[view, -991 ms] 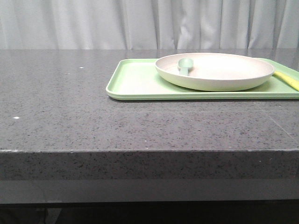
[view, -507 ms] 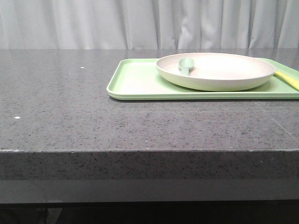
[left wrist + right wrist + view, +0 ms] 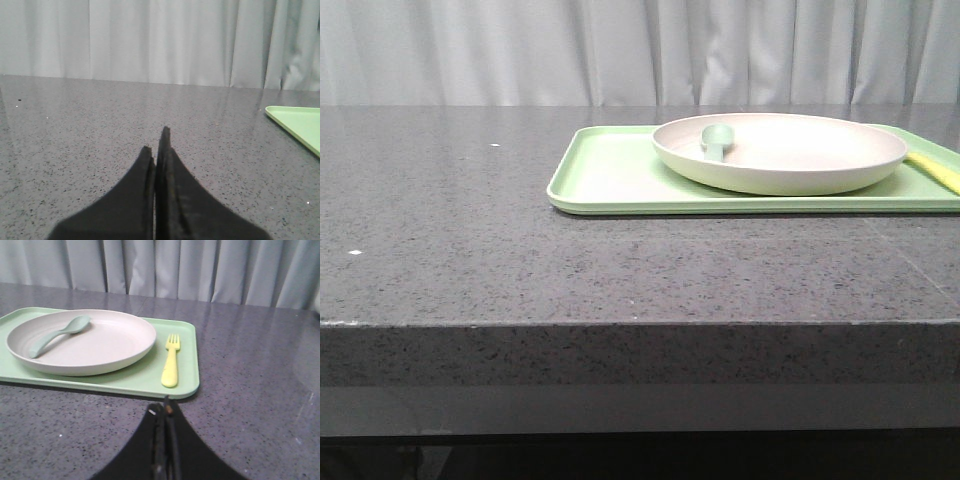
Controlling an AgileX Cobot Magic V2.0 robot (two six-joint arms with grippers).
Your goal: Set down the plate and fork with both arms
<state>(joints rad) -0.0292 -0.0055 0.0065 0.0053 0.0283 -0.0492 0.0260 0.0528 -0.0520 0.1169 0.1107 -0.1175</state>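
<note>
Front view: we list the plate [image 3: 780, 152] on the green tray [image 3: 610, 175], a spoon [image 3: 717, 140] resting in it, the fork [image 3: 934, 171] at the right edge.

Left wrist view: left gripper [image 3: 157, 150] pressed closed, empty, over bare table [image 3: 75, 125].

Right wrist view: right gripper [image 3: 165, 412] closed, empty, near the tray, seemingly staged for the fork just right of the plate.

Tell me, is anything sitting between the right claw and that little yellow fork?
Nothing visible does. In the right wrist view the right gripper sits shut over bare table, with only the tray rim between it and the fork. The plate, holding a spoon, lies beside the fork, apart from it.
</note>
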